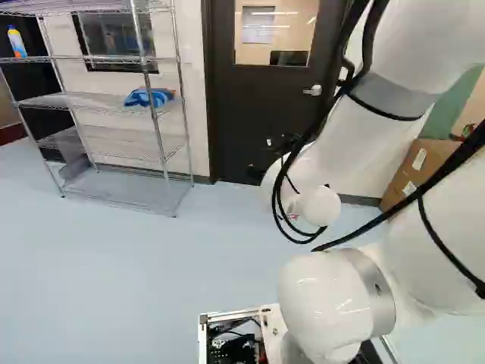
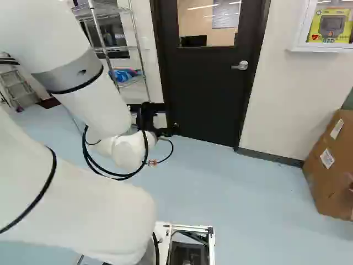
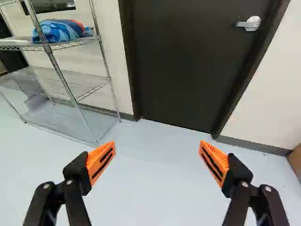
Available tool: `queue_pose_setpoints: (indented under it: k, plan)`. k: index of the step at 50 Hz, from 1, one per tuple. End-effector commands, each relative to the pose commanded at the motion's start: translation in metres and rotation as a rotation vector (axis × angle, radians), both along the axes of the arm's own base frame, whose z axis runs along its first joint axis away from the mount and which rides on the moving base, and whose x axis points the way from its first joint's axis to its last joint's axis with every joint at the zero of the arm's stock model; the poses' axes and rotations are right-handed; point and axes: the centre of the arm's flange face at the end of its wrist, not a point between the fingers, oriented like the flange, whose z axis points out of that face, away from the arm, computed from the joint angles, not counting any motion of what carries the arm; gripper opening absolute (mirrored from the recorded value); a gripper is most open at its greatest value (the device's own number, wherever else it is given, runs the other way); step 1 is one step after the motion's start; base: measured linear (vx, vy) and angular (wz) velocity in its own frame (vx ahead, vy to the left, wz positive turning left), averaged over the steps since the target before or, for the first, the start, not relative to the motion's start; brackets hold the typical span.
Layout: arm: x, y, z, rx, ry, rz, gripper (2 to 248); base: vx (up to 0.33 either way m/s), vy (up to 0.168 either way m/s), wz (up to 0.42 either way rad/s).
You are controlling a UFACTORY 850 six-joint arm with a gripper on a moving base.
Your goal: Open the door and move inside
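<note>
Approach step: jaws (image 3: 157, 157) spread wide on nothing, closed door (image 3: 188, 61) ahead of them across the floor, handle (image 3: 249, 23) well apart, ahead and off toward the orange pad (image 3: 214, 162) farther from the wire shelf (image 3: 70, 87); next, likely drive in and line up on the handle.

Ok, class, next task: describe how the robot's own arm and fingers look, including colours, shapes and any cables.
The arm is glossy white with rounded joints and grey bands. Black cables run along it, and thin black straps circle it. The fingers are black with pale bolt heads, tipped by orange, wedge-shaped pads with ribbed edges and dark slots.
</note>
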Motion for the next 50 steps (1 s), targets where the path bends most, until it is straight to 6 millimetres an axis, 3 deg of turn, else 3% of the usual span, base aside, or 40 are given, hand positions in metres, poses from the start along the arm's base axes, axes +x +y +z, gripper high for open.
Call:
queue_pose_setpoints:
  k: [25,50]
  plan:
    - [0.0000,0.0000,0.0000,0.000,0.000,0.000,247,0.004,0.000,0.000]
    - [0.0000,0.0000,0.0000,0.000,0.000,0.000,247,0.100,-0.001,-0.006]
